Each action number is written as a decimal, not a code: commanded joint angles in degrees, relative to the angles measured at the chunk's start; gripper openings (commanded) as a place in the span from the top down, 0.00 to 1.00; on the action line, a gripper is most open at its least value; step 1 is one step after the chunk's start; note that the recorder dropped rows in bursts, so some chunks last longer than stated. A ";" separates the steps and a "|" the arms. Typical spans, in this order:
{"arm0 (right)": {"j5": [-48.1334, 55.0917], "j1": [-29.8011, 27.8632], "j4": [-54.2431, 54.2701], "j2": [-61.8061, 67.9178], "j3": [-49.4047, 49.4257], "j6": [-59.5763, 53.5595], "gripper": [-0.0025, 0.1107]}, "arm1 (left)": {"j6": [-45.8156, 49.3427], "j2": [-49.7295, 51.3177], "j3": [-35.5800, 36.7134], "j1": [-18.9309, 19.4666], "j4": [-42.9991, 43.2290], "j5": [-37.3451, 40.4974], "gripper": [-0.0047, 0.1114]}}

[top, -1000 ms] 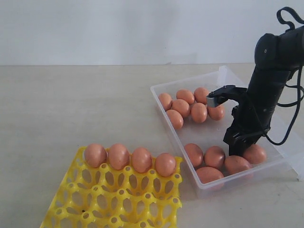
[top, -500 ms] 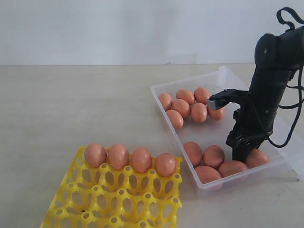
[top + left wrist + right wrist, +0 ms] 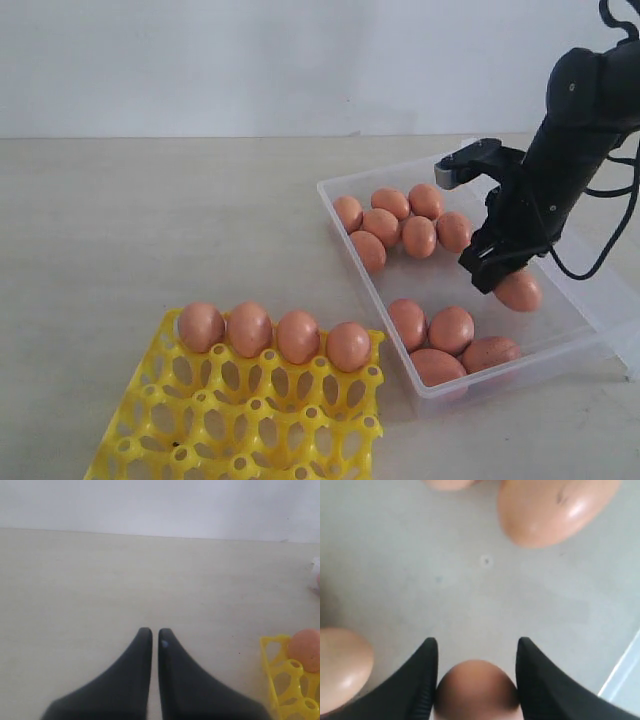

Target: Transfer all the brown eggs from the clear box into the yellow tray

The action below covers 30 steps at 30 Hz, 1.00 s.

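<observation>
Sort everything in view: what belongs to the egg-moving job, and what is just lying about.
Job: brown eggs; clear box; yellow tray, four eggs seated; right pincer gripping the held egg over the box.
Just there: table; left pincer, shut, holding nothing.

Sixteen brown eggs; one clear box; one yellow tray.

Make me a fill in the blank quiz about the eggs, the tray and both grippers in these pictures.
1. The yellow tray holds ___ brown eggs, all in one row.
2. The right gripper grips one egg over the floor of the clear ___.
3. The left gripper is shut over the bare table and holds ___.
Missing words: four; box; nothing.
</observation>
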 commanded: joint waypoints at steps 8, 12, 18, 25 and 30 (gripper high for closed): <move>-4.26 -0.57 0.07 -1.41 0.15 0.41 0.98 | 0.24 -0.17 0.23 -0.03 0.00 -0.35 0.92; -6.25 -0.57 0.07 -1.41 0.15 6.66 0.88 | 0.24 -0.17 0.23 -0.03 0.00 -0.35 0.92; -0.03 -0.57 7.56 -1.61 0.03 7.39 0.47 | 0.24 -0.17 0.23 -0.03 0.00 -0.35 0.92; 8.27 -0.57 9.27 -2.82 -1.93 7.56 0.47 | 0.24 -0.17 0.23 -0.03 0.00 -0.35 0.92; 13.01 -0.57 8.22 -3.17 -1.93 7.67 0.47 | 0.24 -0.17 0.23 -0.03 0.00 -0.35 0.92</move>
